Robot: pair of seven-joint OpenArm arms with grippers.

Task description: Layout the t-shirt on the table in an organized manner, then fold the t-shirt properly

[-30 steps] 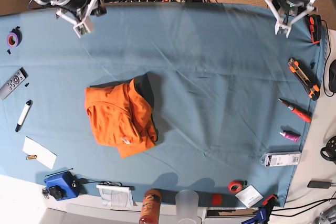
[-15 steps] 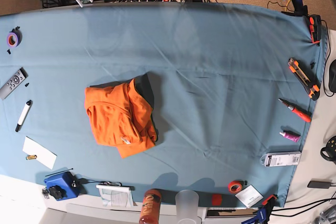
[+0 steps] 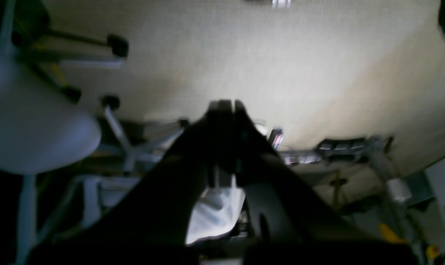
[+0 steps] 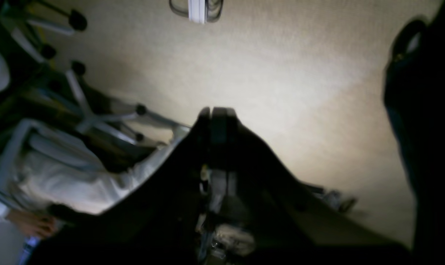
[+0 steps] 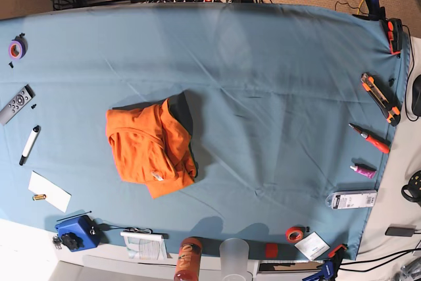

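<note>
the left gripper [image 3: 225,105] is showing in its own wrist view as a dark blurred shape with its two jaws pressed together, gripping nothing, and pointing out over a beige carpeted floor rather than at the table. the right gripper [image 4: 217,110] is looking the same in its wrist view: jaws closed against each other, nothing between them, with pale carpet and the legs of a wheeled chair [image 4: 97,114] lying beyond it. neither arm is appearing in the base view.

the t-shirt [image 5: 150,147] is lying crumpled in a rough folded heap on the table [image 5: 276,97], left of the middle of the teal cloth in the base view, with a dark lining showing along its upper right edge. it is sitting well apart from the small things around the border: a remote [image 5: 16,104] and a marker [image 5: 29,145] are resting by the left edge, a roll of purple tape [image 5: 17,48] is sitting near the far left corner, a utility knife [image 5: 380,99] and a red pen [image 5: 369,138] are lying along the right side, and an orange-capped bottle [image 5: 188,258] and a clear cup [image 5: 234,258] are standing at the near edge.
</note>
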